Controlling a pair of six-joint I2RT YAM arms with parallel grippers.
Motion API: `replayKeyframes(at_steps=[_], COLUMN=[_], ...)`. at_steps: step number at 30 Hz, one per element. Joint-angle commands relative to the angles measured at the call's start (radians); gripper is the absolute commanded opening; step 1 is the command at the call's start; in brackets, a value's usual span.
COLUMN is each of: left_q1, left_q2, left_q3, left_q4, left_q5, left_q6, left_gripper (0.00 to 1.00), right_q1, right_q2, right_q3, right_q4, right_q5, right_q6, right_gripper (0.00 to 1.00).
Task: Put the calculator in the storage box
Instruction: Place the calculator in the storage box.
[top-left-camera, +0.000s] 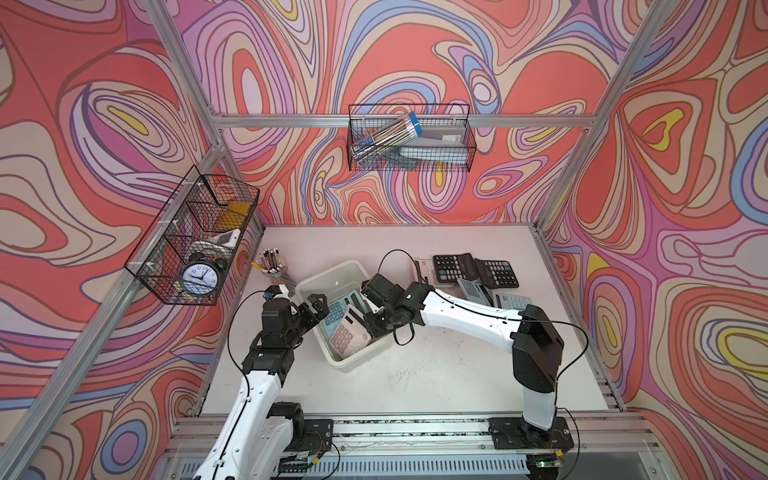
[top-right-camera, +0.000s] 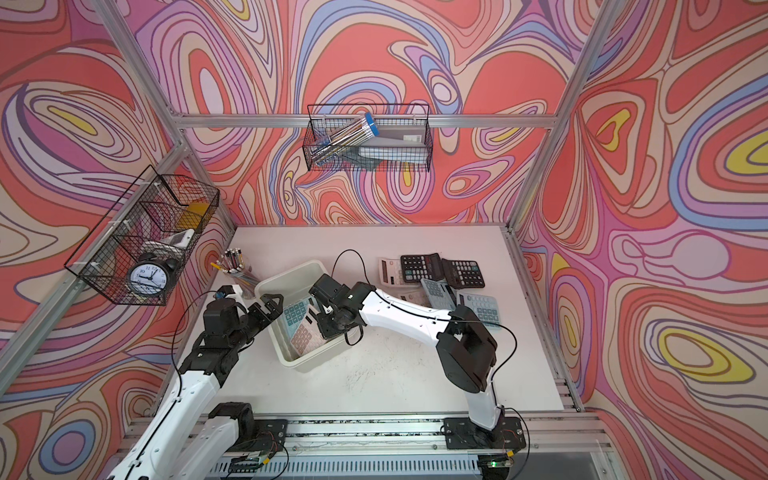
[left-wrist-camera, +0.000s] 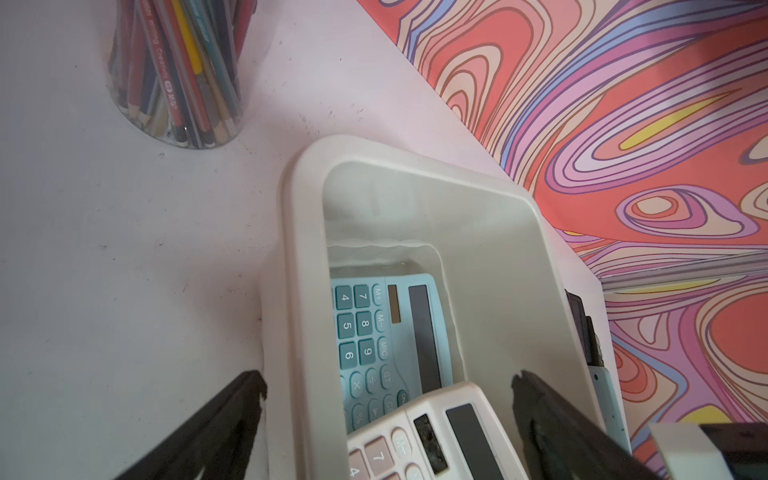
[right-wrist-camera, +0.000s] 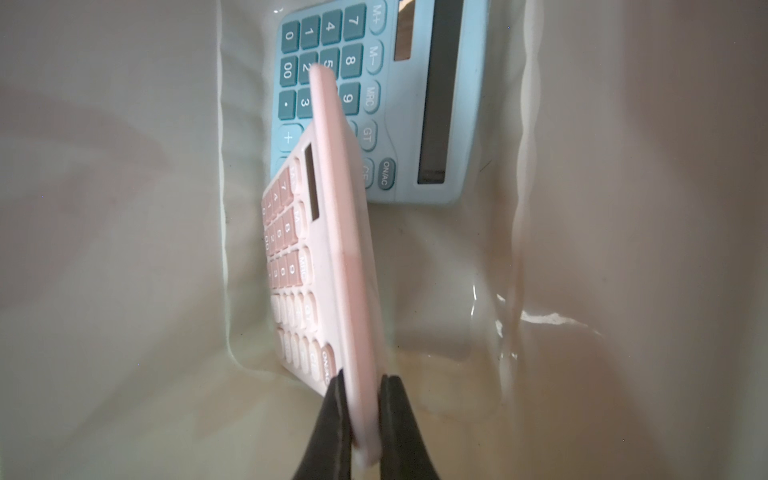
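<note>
Surface (top-left-camera: 436, 382): pale and scuffed; it carries the box near the middle, a loose heap of calculators (top-left-camera: 457, 268) close by to the box's right, toward the back, and a pencil cup (top-left-camera: 274, 266) near the box's far left corner
Storage box (left-wrist-camera: 303, 257): cream tub set at a slant between the two arms, with both arms reaching to it
Blue calculator (right-wrist-camera: 399, 124): flat on the box floor, keys up
Pink calculator (right-wrist-camera: 345, 249): already inside the box, tilted steeply on edge, far end over the blue one; whether the two touch I cannot tell
Right fingers (right-wrist-camera: 401, 424): pressed onto the pink calculator's near end, pinching its thin body low inside the box
Left fingers (left-wrist-camera: 557, 428): spread wide and holding nothing, one outside the box wall and one over its inside
Main risk: letting go at this tilt probably drops the pink calculator onto the blue one, or leaves it propped against a wall
Lesser risk: the right fingers sit deep, so lifting out at an angle could hook the rim and drag the box
Smallest risk: the left fingers straddle the rim, so any sideways drift may shove the box
</note>
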Motion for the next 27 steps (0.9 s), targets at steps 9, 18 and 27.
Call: replayKeyframes(at_steps=[9,18,27], left_q1=[-0.006,-0.006,-0.006], left_q2=[-0.015,-0.017,-0.024], left_q3=[0.004,0.001,0.002], left_q4=[-0.018,-0.015,-0.018], left_q5=[-0.014,-0.02,-0.013], left_q6=[0.003,0.004,0.004], left_gripper=[0.99,0.99,0.99], right_q1=[0.024,0.023,0.004], right_q2=[-0.053,-0.103,-0.086], right_q3=[0.0,0.007,0.061], right_q4=[-0.063,-0.061,-0.104], right_q5=[0.015,-0.073,0.021], right_q6=[-0.013,-0.052,-0.079], right_gripper=[0.23,0.24,0.37])
